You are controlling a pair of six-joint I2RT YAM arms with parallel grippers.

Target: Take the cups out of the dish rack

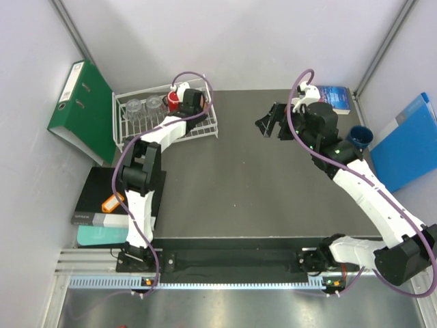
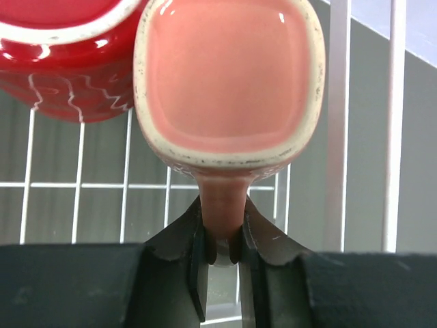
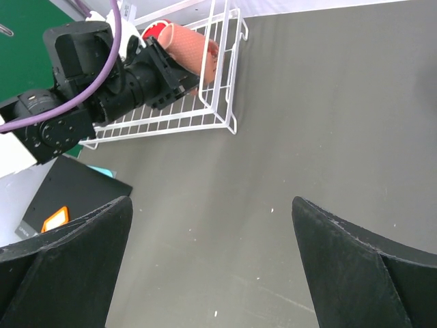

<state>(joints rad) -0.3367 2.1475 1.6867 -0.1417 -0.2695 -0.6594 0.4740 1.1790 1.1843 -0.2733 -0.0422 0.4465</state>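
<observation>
The left claw (image 2: 222, 246) is pinching the handle of the orange cup (image 2: 229, 82), low in the middle of the left wrist view. The cup is inside the dish rack (image 2: 338, 137), toward the rack's right part, in the upper middle of the top view. A red cup (image 2: 61, 61) is close beside it, in the upper left of the wrist view.

To do this step well, I think the claw should lift the cup straight up and slowly. That way it will not bump the red cup or catch on the white wires. The handle is thin and smooth, so the cup could swing or slip. The squeeze should be firm. Once the cup is above the rack's sides, it can go over to the bare desk (image 3: 328, 102) and be set down flat.

The right claw (image 3: 212, 273) is spread wide and holds nothing.

The orange cup is upside down, with its shiny, pinkish-orange underside showing. It has a pale, speckled foot ring and a squarish base with round corners. It looks empty.
</observation>
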